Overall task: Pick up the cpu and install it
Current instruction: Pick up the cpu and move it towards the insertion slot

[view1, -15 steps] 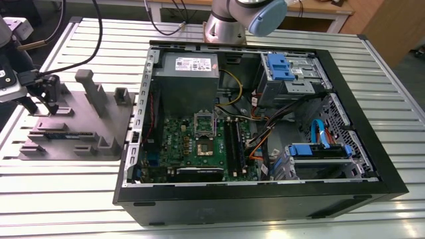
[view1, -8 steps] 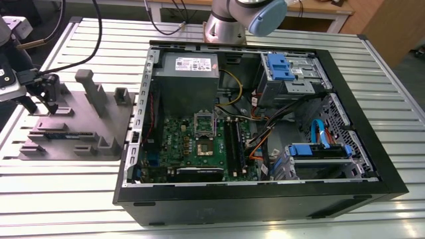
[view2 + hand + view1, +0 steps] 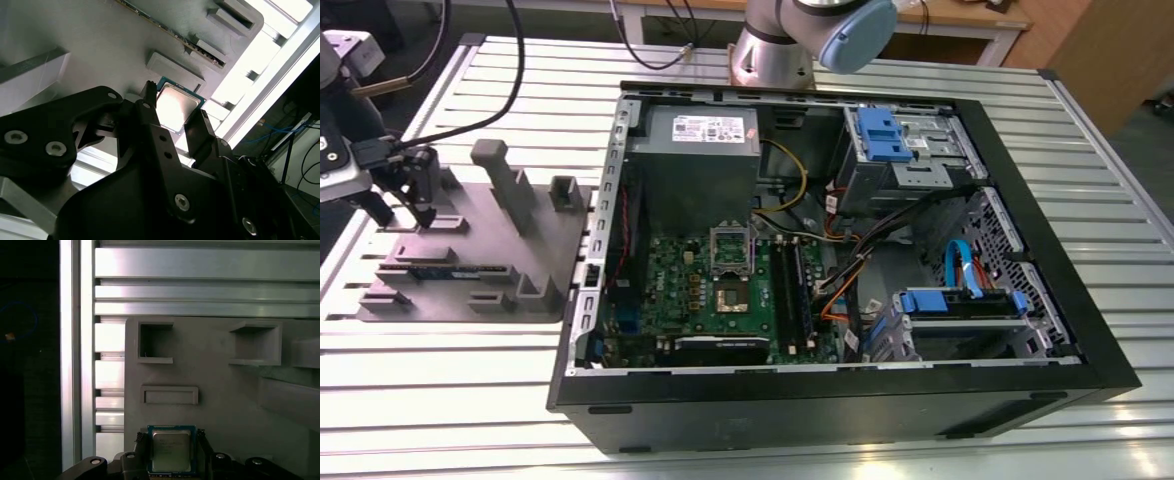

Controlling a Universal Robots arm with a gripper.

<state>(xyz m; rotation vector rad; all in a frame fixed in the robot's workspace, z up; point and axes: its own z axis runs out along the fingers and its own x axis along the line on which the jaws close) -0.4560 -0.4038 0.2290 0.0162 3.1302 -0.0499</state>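
The cpu point(image 3: 171, 450), a small square chip with a silvery top and a green rim, is held in my gripper above the grey moulded tray point(image 3: 220, 390). In both wrist views the black fingers point(image 3: 141, 437) of my gripper point(image 3: 171, 435) are closed on either side of it, gripping its edges. The second wrist view has the cpu point(image 3: 175, 106) bright between the two fingertips of the gripper point(image 3: 175, 106). In the exterior view my gripper point(image 3: 400, 215) is low over the far corner of the tray point(image 3: 467, 250) on the exterior view's left, closed on the cpu.
An open computer case point(image 3: 1067, 300) lies to the tray's right on the slatted aluminium table point(image 3: 454, 400). Its green motherboard carries a metal-framed socket point(image 3: 731, 297). A grey power supply point(image 3: 700, 135), blue drive cages and cables fill the case. Raised posts point(image 3: 500, 175) stand on the tray.
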